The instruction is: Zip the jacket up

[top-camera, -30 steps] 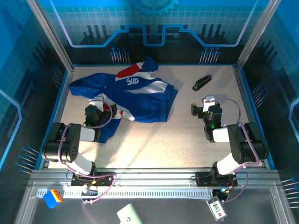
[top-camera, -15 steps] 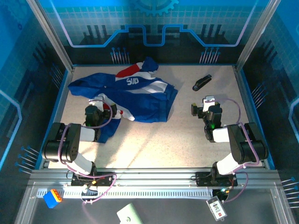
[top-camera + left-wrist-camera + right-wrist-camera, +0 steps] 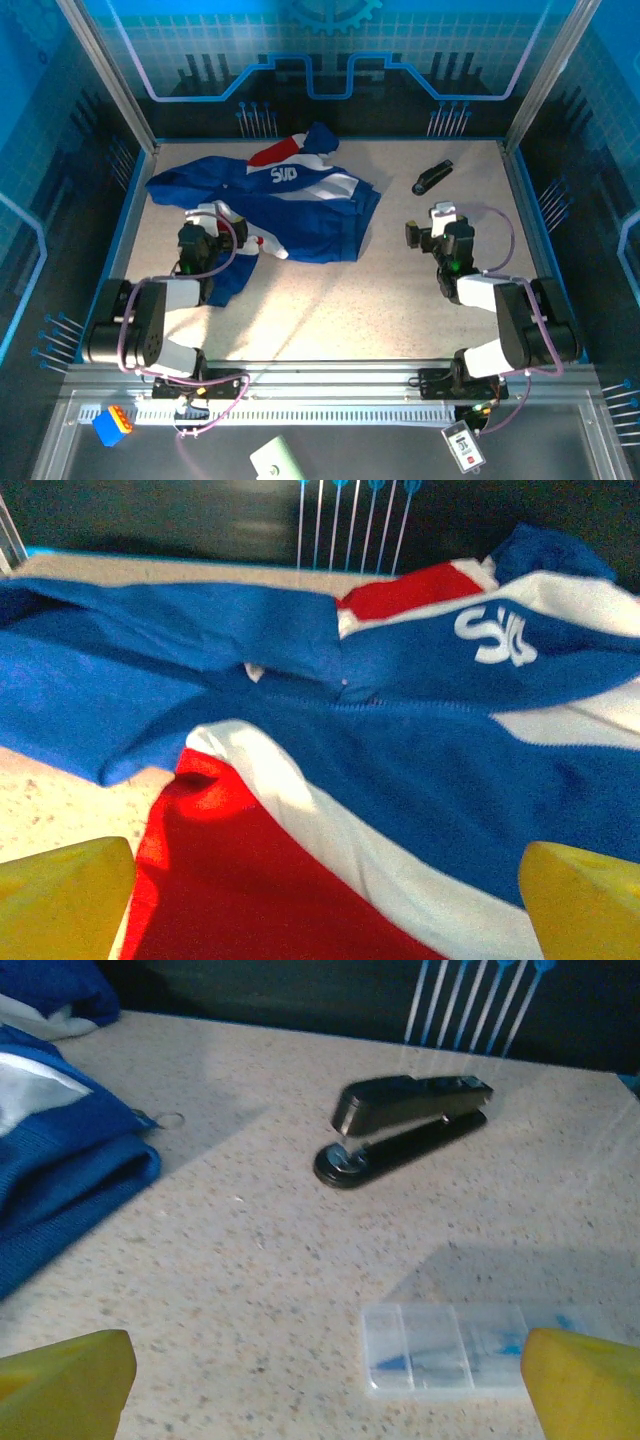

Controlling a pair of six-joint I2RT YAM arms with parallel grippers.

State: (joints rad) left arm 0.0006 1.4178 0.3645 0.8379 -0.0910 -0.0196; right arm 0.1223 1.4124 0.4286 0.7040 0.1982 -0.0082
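Just beneath the left gripper (image 3: 213, 224), the jacket (image 3: 300, 205).

1. You're in a robotics lab test cell: aluminium frame posts (image 3: 105, 75) and blue printed panels (image 3: 200, 50) with a gear graphic close off the space beyond your right tool (image 3: 430, 224) and to both sides of it.
2. Behind the tool, the right arm (image 3: 520, 320) is bolted to an aluminium rail (image 3: 330, 375) beside a slotted cable duct (image 3: 330, 412).
3. Ahead of the tool, a speckled desk (image 3: 330, 300) carries a black stapler (image 3: 405, 1125) and a clear compartment box (image 3: 470, 1350).
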